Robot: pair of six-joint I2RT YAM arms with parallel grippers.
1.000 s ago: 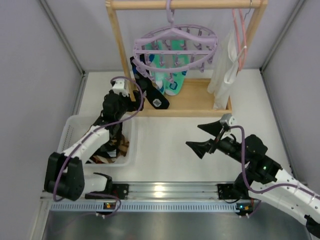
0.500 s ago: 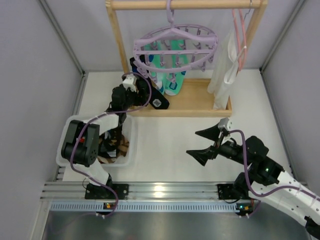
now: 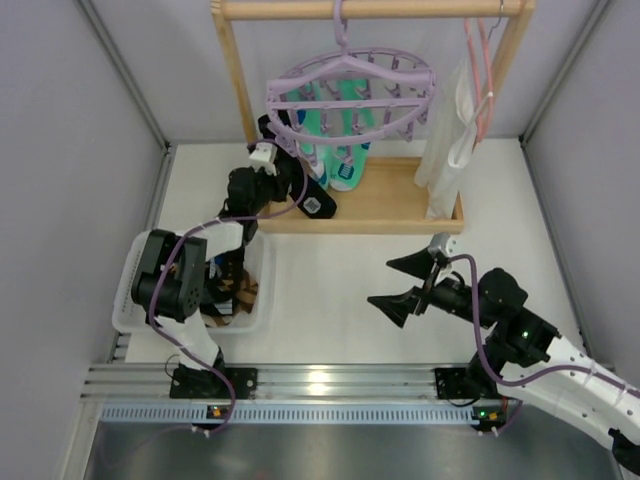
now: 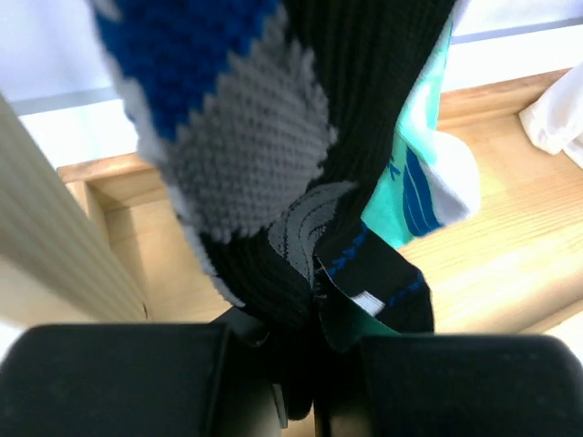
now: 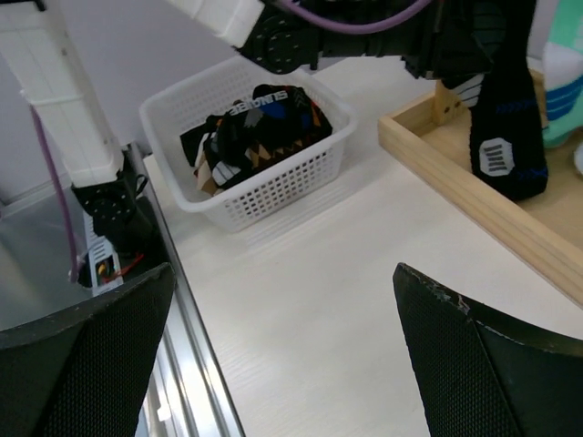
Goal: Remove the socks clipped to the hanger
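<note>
The lavender hanger (image 3: 305, 70) hangs by its hook from the wooden rail. Teal-and-white socks (image 3: 345, 150) dangle from its pegs, and a dark sock with blue marks (image 3: 312, 195) hangs at the left. My left gripper (image 3: 280, 178) has reached that dark sock. In the left wrist view its jaws (image 4: 305, 364) are shut on the lower end of the dark sock (image 4: 364, 91), with a teal sock (image 4: 410, 173) behind. My right gripper (image 3: 385, 283) hovers wide open over the table, holding nothing (image 5: 282, 273).
A white basket (image 3: 150, 245) at the left holds patterned socks (image 5: 260, 127). The wooden rack's base tray (image 3: 390, 212) lies under the hanger. A long white cloth (image 3: 450, 140) hangs from a thin pink hanger (image 3: 482, 70) at the rack's right end.
My left gripper has moved slightly down and across to the dark sock and closed on its lower end. The right gripper has drifted slightly left and nearer, still open.
</note>
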